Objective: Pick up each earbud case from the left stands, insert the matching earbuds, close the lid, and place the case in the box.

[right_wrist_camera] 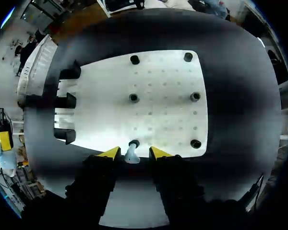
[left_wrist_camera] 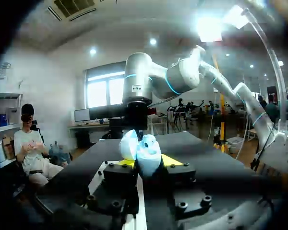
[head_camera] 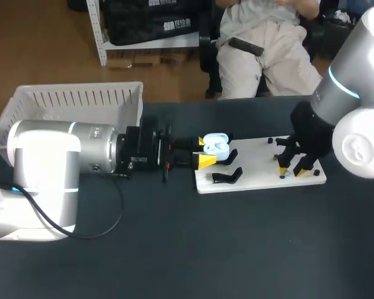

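My left gripper (head_camera: 202,152) is shut on a light-blue earbud case (head_camera: 217,145), held with its lid open just above the left end of the white board (head_camera: 262,163). In the left wrist view the case (left_wrist_camera: 143,151) sits upright between the yellow fingertips (left_wrist_camera: 169,160). My right gripper (head_camera: 297,167) points down at the board's right front corner. In its wrist view a small white earbud (right_wrist_camera: 131,154) stands on a black peg between the fingers of the right gripper (right_wrist_camera: 134,153), with a narrow gap on each side.
Black case stands (head_camera: 227,175) occupy the board's left end, also seen as black stands (right_wrist_camera: 67,101). Several black pegs (right_wrist_camera: 195,96) dot the board's right half. A white slatted box (head_camera: 68,106) sits at the table's back left. A cable (head_camera: 112,212) loops beside my left arm.
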Tool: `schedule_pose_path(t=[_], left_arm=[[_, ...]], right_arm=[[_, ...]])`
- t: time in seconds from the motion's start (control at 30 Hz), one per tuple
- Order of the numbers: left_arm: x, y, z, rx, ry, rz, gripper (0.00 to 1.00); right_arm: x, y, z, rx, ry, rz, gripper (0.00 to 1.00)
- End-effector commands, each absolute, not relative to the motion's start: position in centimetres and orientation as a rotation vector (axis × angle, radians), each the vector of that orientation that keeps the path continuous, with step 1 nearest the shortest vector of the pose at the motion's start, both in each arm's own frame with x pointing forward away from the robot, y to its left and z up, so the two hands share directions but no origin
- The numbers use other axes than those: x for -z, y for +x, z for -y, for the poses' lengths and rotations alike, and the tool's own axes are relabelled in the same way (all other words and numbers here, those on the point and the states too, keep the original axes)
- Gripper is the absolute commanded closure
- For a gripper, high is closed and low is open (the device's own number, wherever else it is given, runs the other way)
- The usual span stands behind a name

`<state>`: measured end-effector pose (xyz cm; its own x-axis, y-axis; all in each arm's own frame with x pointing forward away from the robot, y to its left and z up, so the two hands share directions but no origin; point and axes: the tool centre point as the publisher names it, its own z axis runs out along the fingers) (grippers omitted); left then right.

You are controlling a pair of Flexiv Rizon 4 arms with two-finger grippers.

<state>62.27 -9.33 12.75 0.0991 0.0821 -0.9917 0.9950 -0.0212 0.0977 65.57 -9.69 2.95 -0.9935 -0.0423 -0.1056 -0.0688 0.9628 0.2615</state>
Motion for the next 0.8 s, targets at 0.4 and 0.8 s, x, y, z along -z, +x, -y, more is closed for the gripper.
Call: schedule_pose_path(t=[0.4,0.8], left_arm=[[-12.67,62.15,9.39,1.102,1.322,-1.186,1.0],[-12.67,62.15,9.39,1.102,1.322,-1.186,1.0]], right_arm=[[-2.72,65.08,9.5,-0.402,-0.079,-3.007,0.7],[-2.67,65.19,9.21,-0.399,-0.066,-3.01,0.69]])
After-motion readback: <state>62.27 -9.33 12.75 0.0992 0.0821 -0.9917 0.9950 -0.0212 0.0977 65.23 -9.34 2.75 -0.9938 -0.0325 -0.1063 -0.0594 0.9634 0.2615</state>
